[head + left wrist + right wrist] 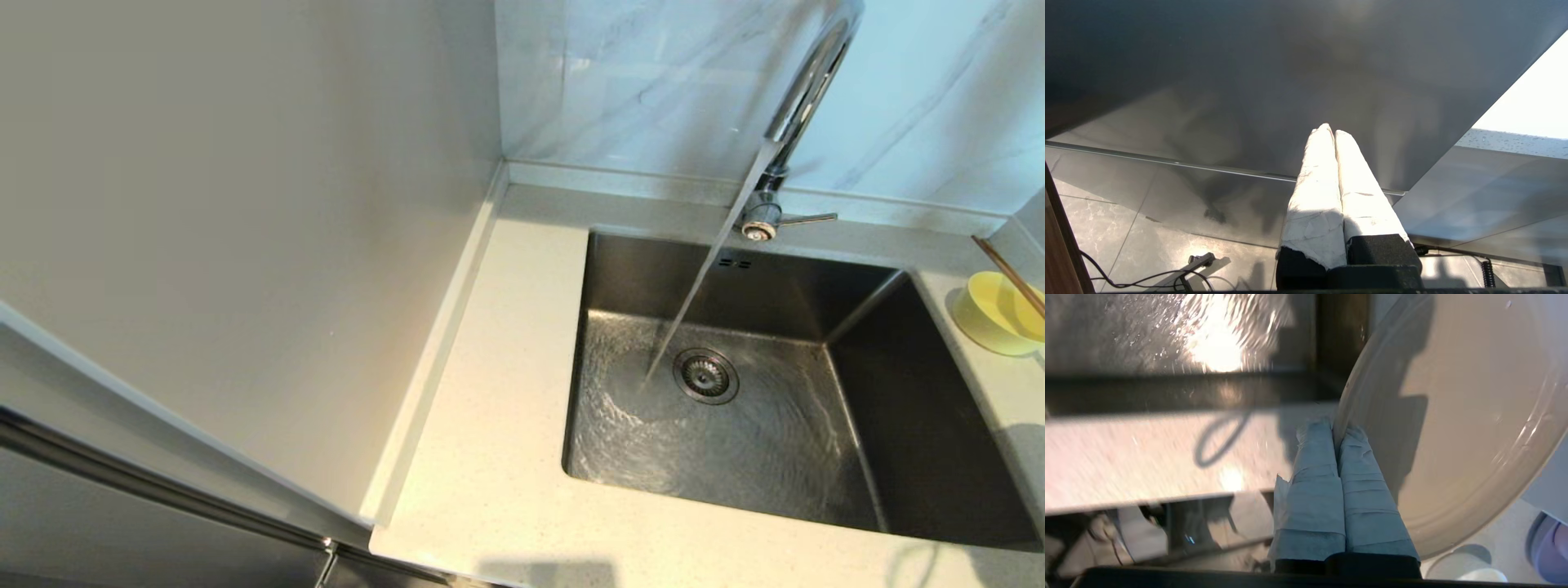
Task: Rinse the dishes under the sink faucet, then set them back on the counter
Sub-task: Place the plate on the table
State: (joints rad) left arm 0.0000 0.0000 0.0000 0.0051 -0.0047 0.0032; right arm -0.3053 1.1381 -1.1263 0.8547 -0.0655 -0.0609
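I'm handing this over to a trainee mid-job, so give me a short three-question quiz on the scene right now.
1. True or false: water is running from the faucet into the sink.
2. Which dish does the right tool grip? A) the plate B) the yellow bowl
3. Fill in: the left tool is shut and holds ____.

Key: 1 true; 2 A; 3 nothing

the left gripper (1334, 132) has two long tapering fingers (1316, 196) wrapped in creased white tape, set in black blocky mounts. the right gripper (1337, 428) has the same taped fingers (1314, 490), wound in bands, on a black base.
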